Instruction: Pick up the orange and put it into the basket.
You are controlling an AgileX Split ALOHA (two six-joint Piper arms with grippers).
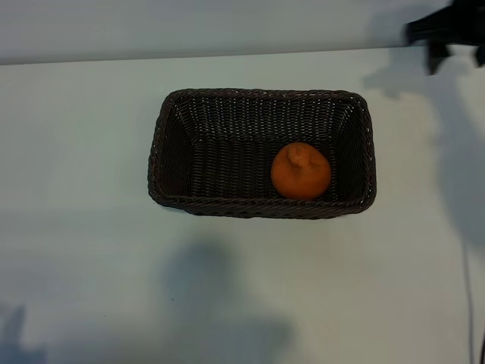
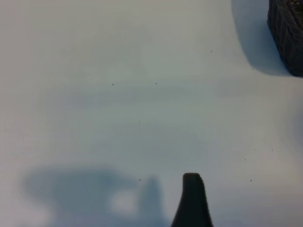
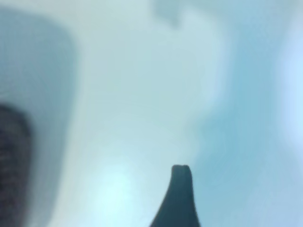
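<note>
White table (image 1: 91, 227), orange (image 1: 301, 172) in basket (image 1: 170, 152), right gripper (image 1: 447, 34) cropped.

A pale, plain table (image 1: 83, 227) fills nearly the whole exterior view. Its far edge runs straight across near the top, and beyond it lies a lighter grey strip of background (image 1: 189, 26). Soft grey shadows fall on the tabletop near its front edge and toward its far right corner. A few tiny dark specks dot the surface in the left wrist view.
</note>
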